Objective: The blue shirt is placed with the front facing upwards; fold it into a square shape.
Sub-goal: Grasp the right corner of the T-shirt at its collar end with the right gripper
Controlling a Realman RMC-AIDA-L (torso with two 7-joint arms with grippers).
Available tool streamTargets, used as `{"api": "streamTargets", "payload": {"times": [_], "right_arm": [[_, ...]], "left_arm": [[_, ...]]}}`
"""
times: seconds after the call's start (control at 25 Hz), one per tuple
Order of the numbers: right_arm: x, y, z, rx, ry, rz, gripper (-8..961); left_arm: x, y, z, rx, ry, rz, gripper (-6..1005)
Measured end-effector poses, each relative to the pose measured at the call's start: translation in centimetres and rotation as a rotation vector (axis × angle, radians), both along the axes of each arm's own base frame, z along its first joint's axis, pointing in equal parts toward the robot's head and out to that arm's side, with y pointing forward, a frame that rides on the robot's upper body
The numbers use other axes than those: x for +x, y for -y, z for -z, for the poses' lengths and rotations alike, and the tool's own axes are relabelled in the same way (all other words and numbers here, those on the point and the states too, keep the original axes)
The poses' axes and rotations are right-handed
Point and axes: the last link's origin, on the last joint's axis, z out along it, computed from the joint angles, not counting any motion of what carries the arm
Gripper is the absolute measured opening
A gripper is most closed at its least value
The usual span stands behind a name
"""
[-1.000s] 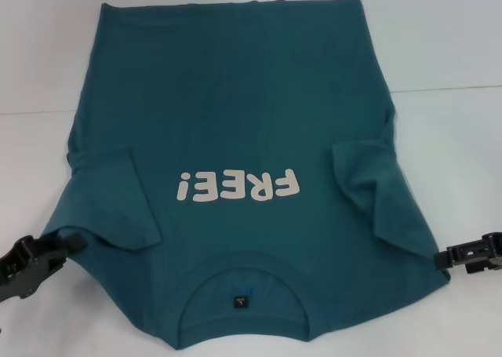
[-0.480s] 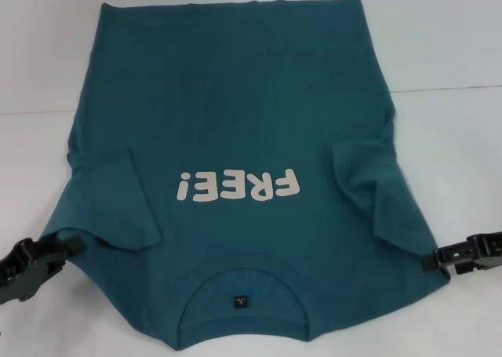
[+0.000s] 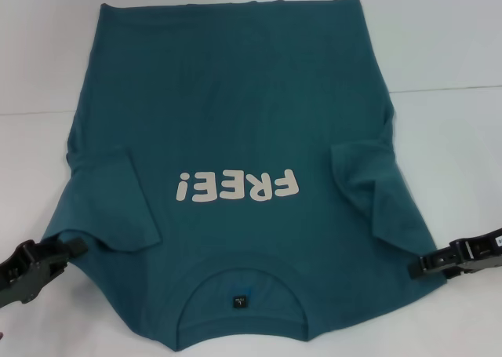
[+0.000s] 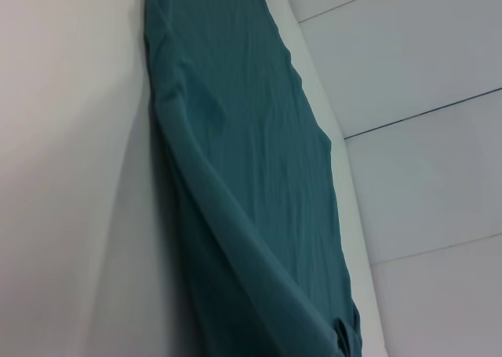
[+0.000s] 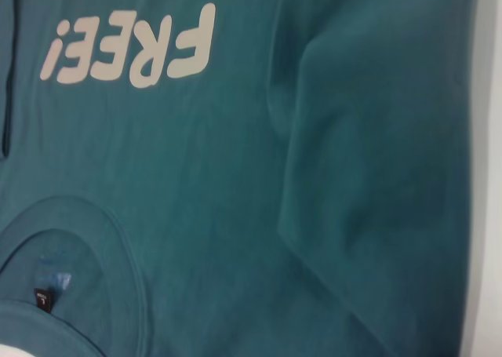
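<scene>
A: From up top, what's different? The right gripper (image 3: pixel 416 267) has slid inward along the table (image 3: pixel 455 145); its tip now touches the shoulder edge of the blue shirt (image 3: pixel 235 114), where a second ago it sat clear of the cloth.

B: And the left gripper (image 3: pixel 74 248)?

A: Hardly shifted. Its tip sits at the other shoulder, just under the folded-in sleeve (image 3: pixel 118 200). It is closed on the cloth, but I cannot tell whether the right one is spread or closed. The shirt lies flat between the 2, print up, collar (image 3: pixel 239 282) nearest the robot. I'd say the right one is lining up to take its shoulder for the next fold.

B: The left wrist camera?

A: It looks along the shirt's (image 4: pixel 251 184) side edge and shows a raised ridge of cloth the top view flattens out.

B: And the right wrist?

A: Close over the lettering (image 5: pixel 129 52), the label (image 5: pixel 44 298) and the sleeve's creases. No fingers show.
</scene>
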Motion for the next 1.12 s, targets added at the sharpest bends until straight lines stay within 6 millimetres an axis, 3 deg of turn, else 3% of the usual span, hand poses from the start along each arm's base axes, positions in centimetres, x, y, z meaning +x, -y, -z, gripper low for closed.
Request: {"api": "streamTargets", "payload": {"times": [0.56,1.12], "right_arm": [[-2.6,-1.1,1.9,0.010,-0.083,-0.061,915],[-3.0,-1.1,1.9,0.012,-0.104,-0.050,783]], "left_arm": [[0.0,0.0,0.0,0.001,-0.001,-0.001,44],[0.2,-0.1,-0.1,0.010,0.014,0.005,44]]}}
